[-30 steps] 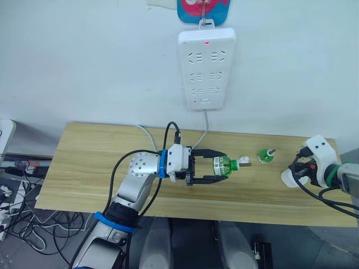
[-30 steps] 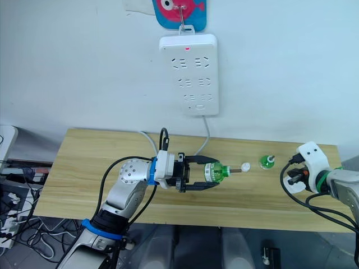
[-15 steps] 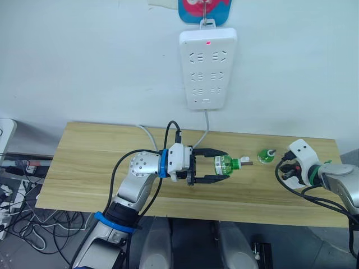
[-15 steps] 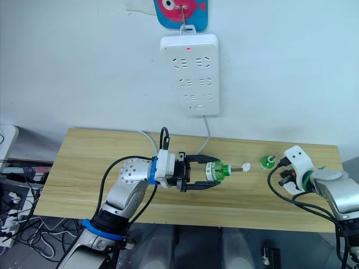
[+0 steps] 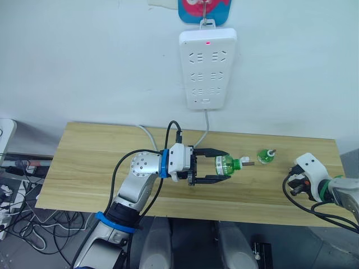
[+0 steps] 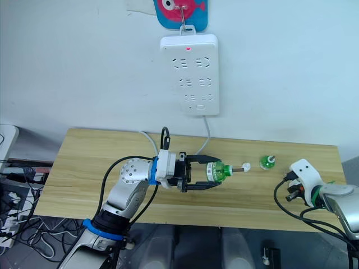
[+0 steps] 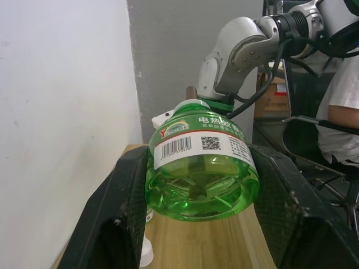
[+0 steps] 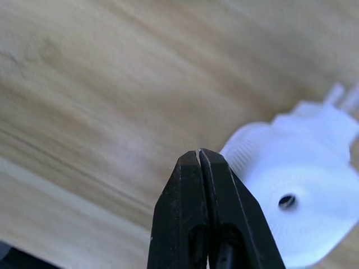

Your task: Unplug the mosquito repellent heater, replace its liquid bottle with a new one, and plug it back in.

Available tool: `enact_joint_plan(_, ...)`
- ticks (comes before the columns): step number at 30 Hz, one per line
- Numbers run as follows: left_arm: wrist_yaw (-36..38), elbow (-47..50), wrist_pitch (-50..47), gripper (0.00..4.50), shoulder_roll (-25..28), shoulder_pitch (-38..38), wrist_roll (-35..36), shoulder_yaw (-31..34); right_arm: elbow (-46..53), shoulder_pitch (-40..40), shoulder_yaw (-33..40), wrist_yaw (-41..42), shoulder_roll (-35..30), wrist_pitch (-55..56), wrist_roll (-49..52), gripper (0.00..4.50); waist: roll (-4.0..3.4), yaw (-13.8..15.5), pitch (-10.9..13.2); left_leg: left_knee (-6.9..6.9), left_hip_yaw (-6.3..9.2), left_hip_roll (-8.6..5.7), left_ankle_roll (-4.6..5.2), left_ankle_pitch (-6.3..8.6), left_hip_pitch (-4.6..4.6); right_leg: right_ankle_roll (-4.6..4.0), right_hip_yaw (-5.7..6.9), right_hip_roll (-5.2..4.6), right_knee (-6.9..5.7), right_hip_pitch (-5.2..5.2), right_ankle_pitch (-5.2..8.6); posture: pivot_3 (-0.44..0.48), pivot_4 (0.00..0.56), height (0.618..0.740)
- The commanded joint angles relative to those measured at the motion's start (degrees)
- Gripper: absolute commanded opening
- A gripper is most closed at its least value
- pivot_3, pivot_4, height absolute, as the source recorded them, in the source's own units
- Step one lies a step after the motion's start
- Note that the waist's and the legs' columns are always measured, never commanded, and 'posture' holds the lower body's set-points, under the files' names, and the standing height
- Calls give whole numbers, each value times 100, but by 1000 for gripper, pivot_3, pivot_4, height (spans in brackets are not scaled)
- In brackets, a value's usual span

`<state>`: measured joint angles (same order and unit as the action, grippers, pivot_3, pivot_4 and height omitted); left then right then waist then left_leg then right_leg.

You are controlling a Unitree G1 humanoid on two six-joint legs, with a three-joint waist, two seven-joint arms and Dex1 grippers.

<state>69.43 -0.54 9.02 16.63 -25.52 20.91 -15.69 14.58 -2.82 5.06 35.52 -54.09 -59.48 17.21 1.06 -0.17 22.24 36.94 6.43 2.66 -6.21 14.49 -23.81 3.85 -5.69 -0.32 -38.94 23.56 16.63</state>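
My right gripper (image 8: 199, 159), fingers together, has lowered near the table's (image 5: 90, 162) right edge; the heater (image 8: 303, 185) lies loose while my left gripper (image 5: 221, 165) clamps the green bottle (image 5: 225, 165).

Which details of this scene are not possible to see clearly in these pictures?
- Small white plastic mosquito repellent heater: blurred and cut off by the right wrist view's edge.
- Green transparent liquid bottle: neck partly hidden behind its own body in the left wrist view.
- Small green bottle on the wooden table: too small to read.

Left claw (image 5: 223, 166) clamped — right claw (image 8: 200, 158) pressed closed.
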Motion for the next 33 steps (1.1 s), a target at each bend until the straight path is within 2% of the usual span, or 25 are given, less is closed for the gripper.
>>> enact_joint_plan(1,21,75,76,2263,-71,-17,6,-56,313,124,292,129,-170,-85,76,45,0,-6,1,0,-1,0,0,0,0,0,-1,0,0,0,0,65,418,740)
enact_joint_plan(12,30,-13,131,2263,-122,-29,-31,-33,459,268,626,306,-293,-183,145,45,0,-2,1,0,-1,0,0,0,0,0,0,0,0,0,0,58,419,740)
enact_joint_plan(17,34,12,176,2263,-90,48,-39,-23,991,-165,1337,276,-103,-1453,775,45,-1,-9,1,0,-1,0,0,0,0,0,-1,0,-1,0,0,54,417,740)
enact_joint_plan(20,30,28,192,2263,-85,92,-43,-39,1169,-413,1737,147,2,-2477,974,646,0,2,1,-1,2,0,0,0,-2,0,2,0,1,-1,0,51,414,740)
enact_joint_plan(22,18,46,183,2263,-93,96,-39,-51,1144,-650,1936,3,45,-3108,1001,1315,0,6,1,0,2,0,0,0,-4,0,2,0,3,-1,0,51,414,740)
enact_joint_plan(26,2,70,177,2263,-104,105,-46,-72,758,-746,2194,-416,86,-3302,1214,2804,0,12,1,-1,2,-3,1,0,-4,0,2,-3,4,-1,0,54,410,740)
enact_joint_plan(30,-20,118,164,2263,-109,125,-54,-95,442,-738,2128,-609,23,-3302,1384,4200,0,5,1,-1,1,-3,1,1,-4,0,2,-3,4,0,0,64,408,740)
enact_joint_plan(31,-23,135,156,2263,-100,131,-51,-95,358,-784,2082,-628,3,-3302,1370,4476,0,5,1,-1,1,-3,1,1,-4,0,2,-3,4,0,0,64,408,740)
enact_joint_plan(33,-18,172,137,2263,-68,147,-38,-85,121,-922,2025,-681,14,-3302,1379,4476,0,4,1,-1,0,-3,1,1,-4,0,1,-3,4,0,0,64,408,740)
